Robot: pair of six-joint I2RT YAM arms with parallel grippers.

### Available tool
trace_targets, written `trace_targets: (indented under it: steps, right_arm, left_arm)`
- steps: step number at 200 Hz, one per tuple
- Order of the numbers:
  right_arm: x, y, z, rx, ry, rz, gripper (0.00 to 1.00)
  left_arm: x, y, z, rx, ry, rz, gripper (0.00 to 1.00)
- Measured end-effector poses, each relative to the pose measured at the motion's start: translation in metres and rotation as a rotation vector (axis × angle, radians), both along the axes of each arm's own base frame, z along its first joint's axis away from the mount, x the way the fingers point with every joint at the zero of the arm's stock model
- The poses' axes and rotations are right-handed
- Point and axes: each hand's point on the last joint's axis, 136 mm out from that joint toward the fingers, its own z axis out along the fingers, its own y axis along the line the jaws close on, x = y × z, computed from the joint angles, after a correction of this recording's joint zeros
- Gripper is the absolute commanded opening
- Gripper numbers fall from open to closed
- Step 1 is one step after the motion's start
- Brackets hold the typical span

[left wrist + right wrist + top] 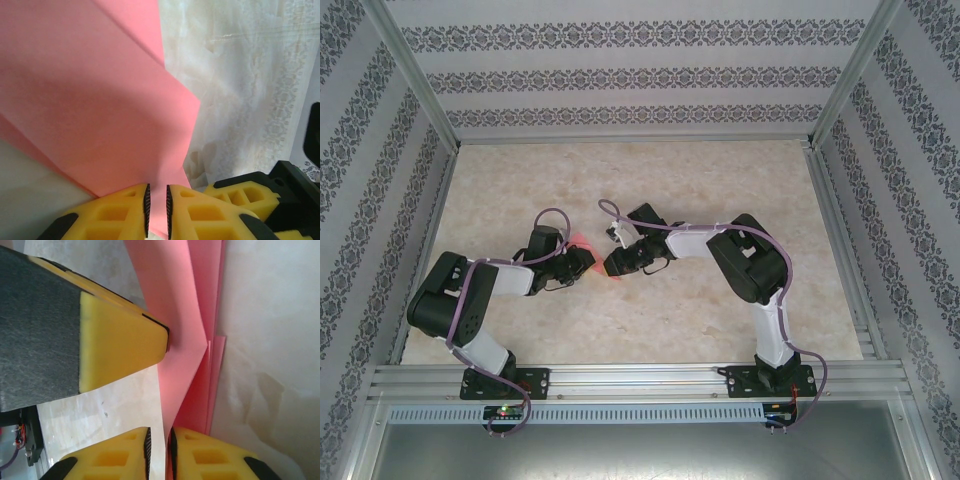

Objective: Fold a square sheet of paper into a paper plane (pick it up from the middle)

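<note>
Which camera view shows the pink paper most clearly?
The left wrist view: the pink paper spreads wide there, with its folds visible. The right wrist view shows a narrow, steeply angled strip; in the top view it is a small sliver.

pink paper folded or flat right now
Folded. The pink paper shows overlapping layers with a diagonal folded edge in the left wrist view, and several stacked edges in the right wrist view.

The top external camera looks down from above and behind the arms at the whole table [650,180], from afar. The wrist cameras look along the left gripper [157,212] and right gripper [160,452], very close, sharing the folded sheet of paper [90,100] near the table's middle
</note>
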Motion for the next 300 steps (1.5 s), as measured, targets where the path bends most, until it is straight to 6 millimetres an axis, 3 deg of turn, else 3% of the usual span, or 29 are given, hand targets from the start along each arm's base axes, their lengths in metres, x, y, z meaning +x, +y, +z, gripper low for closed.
trace_targets:
  steps: [39,104,129,147,172,199,222,245,300]
  right_arm:
    - [-0.002,-0.009,0.003,-0.016,0.017,-0.014,0.22]
    - [-0.010,-0.019,-0.004,-0.047,0.055,-0.020,0.11]
    - [-0.010,-0.020,-0.006,-0.058,0.047,-0.017,0.11]
    - [-0.010,-0.021,-0.007,-0.066,0.044,-0.015,0.18]
    - [-0.009,-0.023,0.002,-0.084,0.016,-0.025,0.24]
    - [0.001,-0.025,0.030,-0.082,-0.077,-0.058,0.21]
    - [0.007,-0.017,0.047,-0.072,-0.131,-0.065,0.12]
    - [0.006,-0.003,0.050,-0.069,-0.141,-0.043,0.04]
    - [0.007,0.015,0.024,-0.111,-0.093,-0.006,0.02]
  left_arm:
    - [0.001,-0.001,-0.001,0.001,0.015,-0.003,0.20]
    - [0.000,-0.001,-0.001,0.004,0.023,-0.003,0.20]
    - [0.000,-0.001,-0.001,0.003,0.023,-0.003,0.20]
    - [0.000,0.000,-0.001,0.005,0.025,-0.003,0.20]
    - [0.000,-0.001,-0.001,0.005,0.026,-0.003,0.20]
    - [0.000,0.000,-0.001,0.007,0.032,-0.003,0.19]
    - [0.000,0.000,-0.002,0.010,0.039,-0.002,0.17]
    - [0.000,0.000,-0.003,0.013,0.043,-0.001,0.16]
    - [-0.001,0.001,-0.004,0.018,0.054,0.001,0.14]
